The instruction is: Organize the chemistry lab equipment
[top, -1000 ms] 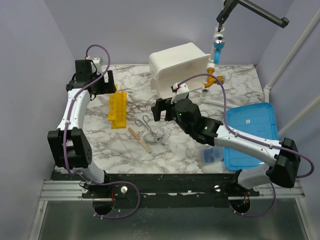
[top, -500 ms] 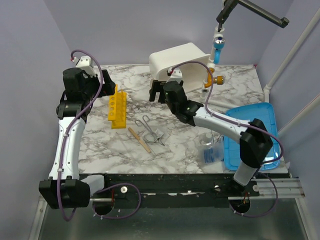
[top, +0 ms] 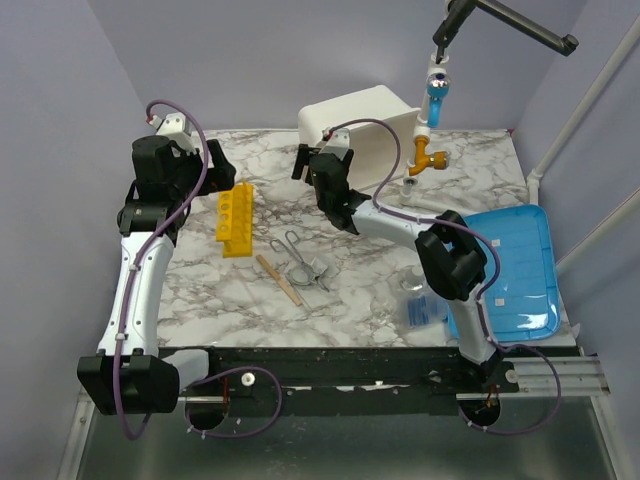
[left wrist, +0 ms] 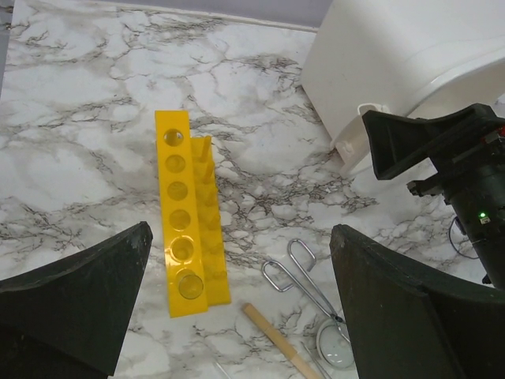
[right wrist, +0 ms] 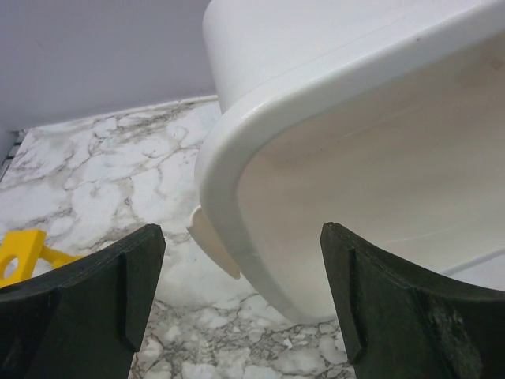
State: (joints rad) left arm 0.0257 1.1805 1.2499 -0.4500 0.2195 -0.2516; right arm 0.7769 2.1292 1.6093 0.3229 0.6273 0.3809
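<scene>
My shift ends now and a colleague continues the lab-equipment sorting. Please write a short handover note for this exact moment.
Left gripper: open, empty, above the yellow tube rack.
Right gripper: open, empty, one finger either side of the rim of the white bin, which lies tipped over at the back.
Loose in the middle: rack, metal tongs, wooden stick. Beside the blue tray, right side: clear glassware, plastic bag with blue contents.
Done: nothing visibly stored.
Left: every item.
</scene>
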